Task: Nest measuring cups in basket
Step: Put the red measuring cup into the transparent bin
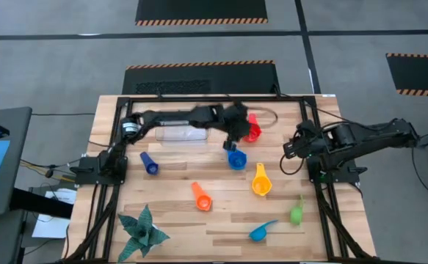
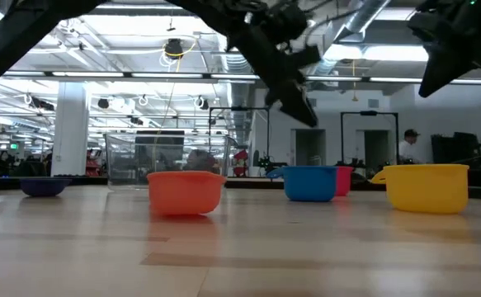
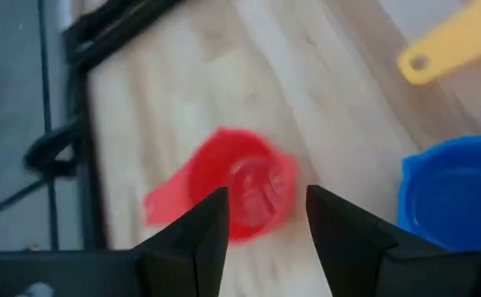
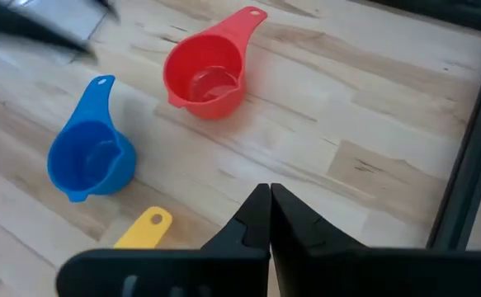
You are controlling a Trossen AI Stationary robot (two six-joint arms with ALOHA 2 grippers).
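While the left claw (image 3: 261, 227) hangs partly open and empty above the red cup (image 3: 240, 191), it should drop squarely over the rim before closing; the clear basket (image 1: 178, 133) lies nearby; the right claw (image 4: 270, 216) waits shut, empty.

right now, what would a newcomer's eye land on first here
Probably the left pincer, open and poised right above the red cup near the table's far edge, with a blue cup just beside it. Next, the bright cups scattered across the wooden table, such as the yellow cup and orange cup. The right pincer waits shut at the right side.
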